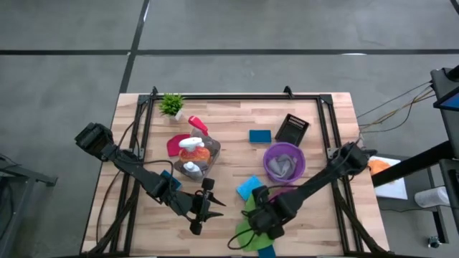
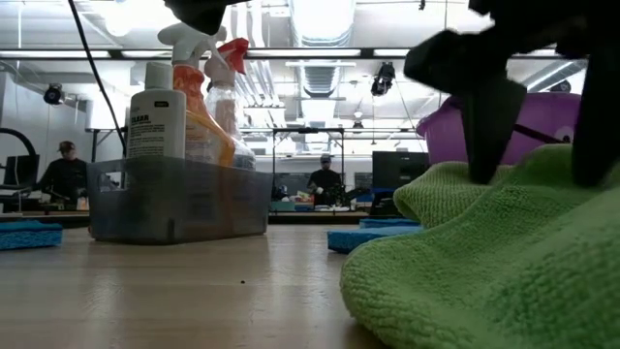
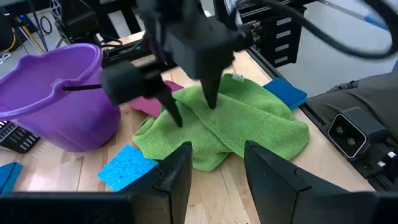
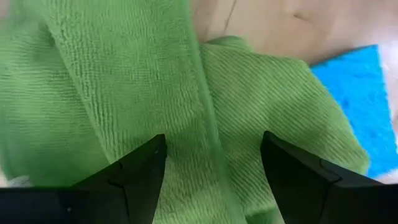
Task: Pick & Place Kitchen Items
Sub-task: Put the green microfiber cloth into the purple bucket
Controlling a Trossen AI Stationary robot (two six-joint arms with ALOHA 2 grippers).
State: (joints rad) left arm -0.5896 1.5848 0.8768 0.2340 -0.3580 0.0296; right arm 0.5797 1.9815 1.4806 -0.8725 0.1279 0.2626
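A crumpled green cloth [image 1: 249, 223] lies on the table near its front edge, part of it over a blue sponge [image 3: 287, 93]. My right gripper [image 3: 194, 112] stands open over the cloth, pointing down, with one finger on each side of a raised fold [image 4: 199, 93]. My left gripper [image 3: 217, 149] hovers open to the left of the cloth, holding nothing. A purple bucket [image 1: 267, 159] with a grey cloth [image 1: 283, 163] inside stands behind the green cloth. A magenta cloth [image 3: 146, 102] lies beside the bucket. A second blue sponge [image 1: 249, 188] lies close by. My right gripper comes at the green cloth from above, its open fingers [image 3: 211, 99] down on the cloth's upper surface, astride the raised fold [image 4: 208, 162]. Nothing is pinched. The cloth lies slack on the table.
A clear bin [image 1: 208, 166] with an orange spray bottle [image 1: 192, 149] and smaller bottles stands left of centre. A small potted plant [image 1: 171, 104] is at the far left, a third blue sponge [image 1: 259, 135] and a black object [image 1: 292, 129] at the back, right of centre. Black frame rails [image 1: 326, 129] run along the table's sides.
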